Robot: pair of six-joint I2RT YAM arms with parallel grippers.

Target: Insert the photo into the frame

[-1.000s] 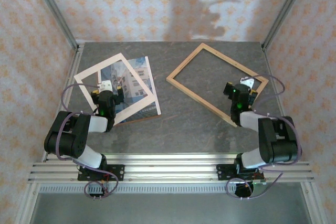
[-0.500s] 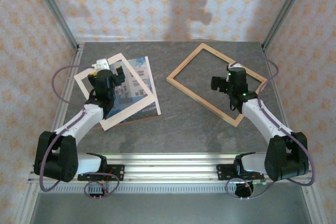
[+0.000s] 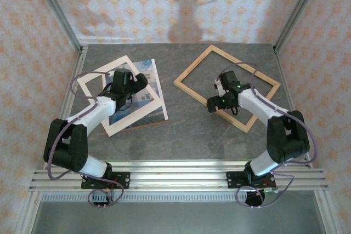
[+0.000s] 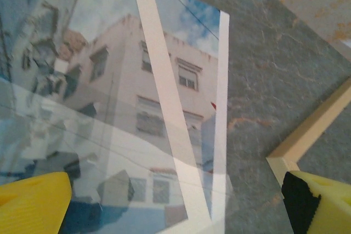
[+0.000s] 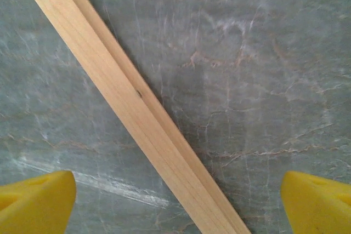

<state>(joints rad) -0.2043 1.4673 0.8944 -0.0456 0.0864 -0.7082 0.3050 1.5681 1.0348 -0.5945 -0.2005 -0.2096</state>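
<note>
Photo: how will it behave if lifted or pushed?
The photo looks like a thin flat sheet: probably light and floppy, sagging if lifted by one edge. Its sheen suggests a slippery face. The mat lies across it, so a push may drag both.

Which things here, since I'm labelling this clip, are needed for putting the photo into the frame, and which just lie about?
For the job:
- photo, flat on the table
- frame, light wood, lying apart to the photo's right

Lying about:
- cream mat border, lying skewed on top of the photo
</note>
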